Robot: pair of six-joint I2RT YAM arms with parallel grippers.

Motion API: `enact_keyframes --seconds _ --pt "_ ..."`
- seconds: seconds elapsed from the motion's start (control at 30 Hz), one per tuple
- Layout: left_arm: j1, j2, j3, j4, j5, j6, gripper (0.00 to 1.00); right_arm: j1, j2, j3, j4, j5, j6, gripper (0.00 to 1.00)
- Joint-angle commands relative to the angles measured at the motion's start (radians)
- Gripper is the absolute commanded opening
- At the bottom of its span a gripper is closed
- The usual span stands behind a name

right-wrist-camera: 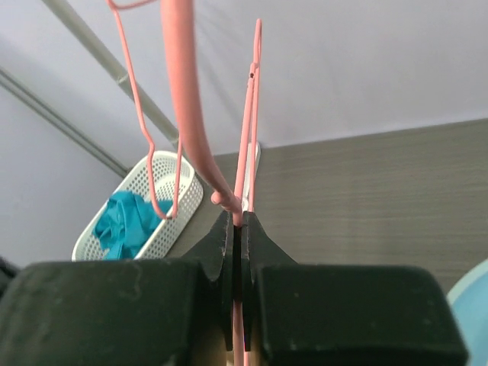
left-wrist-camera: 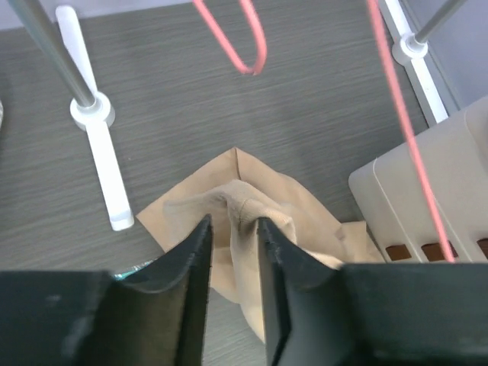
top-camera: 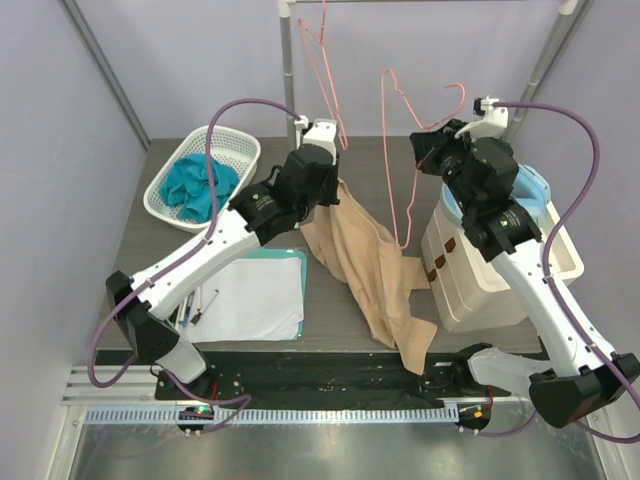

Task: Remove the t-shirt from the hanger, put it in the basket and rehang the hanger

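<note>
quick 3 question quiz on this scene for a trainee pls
1. True or false: the t-shirt hangs on the hanger.
2. What is the right gripper shut on? A) the t-shirt B) the hanger C) nothing
3. Fill in: the teal cloth lies in the white ____.

Key:
1. False: it hangs from the left gripper.
2. B
3. basket
</note>
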Motion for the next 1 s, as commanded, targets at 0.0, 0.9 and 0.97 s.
enact_keyframes --seconds 0.0,0.9,0.97 --pt "0.016 0.008 0.107 -0.090 0.120 0.046 0.36 0.005 -0.116 -0.043 -0.088 -0.098 -0.019 0.01" --pt "-0.073 0.031 -0.207 0.680 0.450 -1.044 0.59 0.005 -0.590 -0.439 -0.149 -0.330 -0.195 0.01" --pt "-0.078 0.058 -0.216 0.679 0.410 -1.126 0.59 0.005 -0.612 -0.448 -0.149 -0.331 -0.209 0.01"
